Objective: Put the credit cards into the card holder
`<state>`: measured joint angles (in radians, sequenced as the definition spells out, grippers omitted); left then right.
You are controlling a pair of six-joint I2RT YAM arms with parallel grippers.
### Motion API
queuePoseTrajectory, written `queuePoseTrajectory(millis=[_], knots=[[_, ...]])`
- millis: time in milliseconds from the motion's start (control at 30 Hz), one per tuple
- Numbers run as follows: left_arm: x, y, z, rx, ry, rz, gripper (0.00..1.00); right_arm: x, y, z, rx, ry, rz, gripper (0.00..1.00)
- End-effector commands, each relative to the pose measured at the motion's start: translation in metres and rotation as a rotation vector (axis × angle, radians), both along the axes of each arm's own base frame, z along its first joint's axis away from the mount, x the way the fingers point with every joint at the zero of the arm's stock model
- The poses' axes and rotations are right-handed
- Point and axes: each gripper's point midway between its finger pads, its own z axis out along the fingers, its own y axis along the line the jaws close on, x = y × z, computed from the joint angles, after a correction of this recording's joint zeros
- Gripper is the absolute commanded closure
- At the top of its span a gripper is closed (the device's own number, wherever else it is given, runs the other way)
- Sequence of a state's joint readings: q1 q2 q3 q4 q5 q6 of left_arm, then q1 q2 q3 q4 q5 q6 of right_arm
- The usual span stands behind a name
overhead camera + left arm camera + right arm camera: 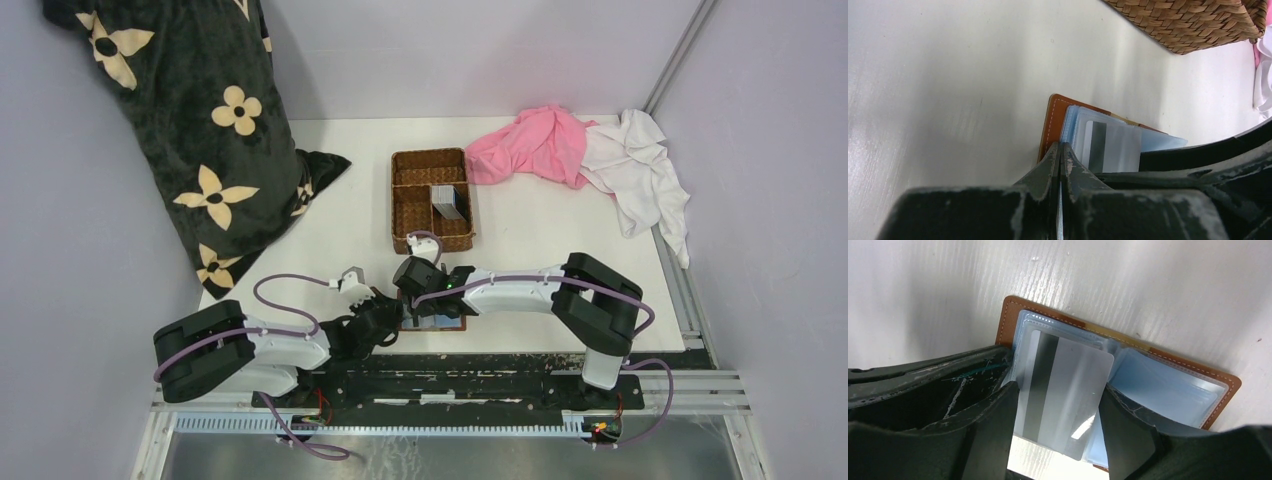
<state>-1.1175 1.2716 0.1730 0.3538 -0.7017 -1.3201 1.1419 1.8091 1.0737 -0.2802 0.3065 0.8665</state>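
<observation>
At the far left of the desk a dark pillow with pale flower shapes leans against the wall. Near the front edge, the left pincer reaches in from the left and meets the left side of the card holder, a brown leather wallet lying open and flat on the desk. In the left wrist view the left pincer's two fingers are pressed tightly together at the holder's left edge, with a thin pale sliver of its clear plastic sleeve caught between them.

A grey card with a dark stripe lies on the left half of the card holder, its top end among the clear sleeves and its lower end sticking out toward the camera. The same card shows in the left wrist view, just right of the closed fingers.

The right pincer stands wide, one finger at the card's left edge and the other just off its right edge, with a small gap showing on that side. From above, the right pincer sits over the holder.

Farther back, a wicker basket holds a stack of cards in its right-hand compartment. To the right lie a pink cloth and, touching it, a white cloth.
</observation>
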Motion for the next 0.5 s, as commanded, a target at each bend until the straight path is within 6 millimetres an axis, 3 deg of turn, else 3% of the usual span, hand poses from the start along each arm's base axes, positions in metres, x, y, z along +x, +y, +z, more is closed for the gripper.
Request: queuePoseTrajectory(millis=[0,467], knots=[[-0.0525,0.0210,-0.0534,0.167,0.241,-0.149,0.95,-0.0316,0.0082,-0.0111,-0.036,0.105,0.081,0.34],[-0.0555,0.0251,-0.0483,0.141,0.223,-0.148,0.96,-0.0278,0.0077,-0.0183,-0.099,0.103,0.051,0.23]])
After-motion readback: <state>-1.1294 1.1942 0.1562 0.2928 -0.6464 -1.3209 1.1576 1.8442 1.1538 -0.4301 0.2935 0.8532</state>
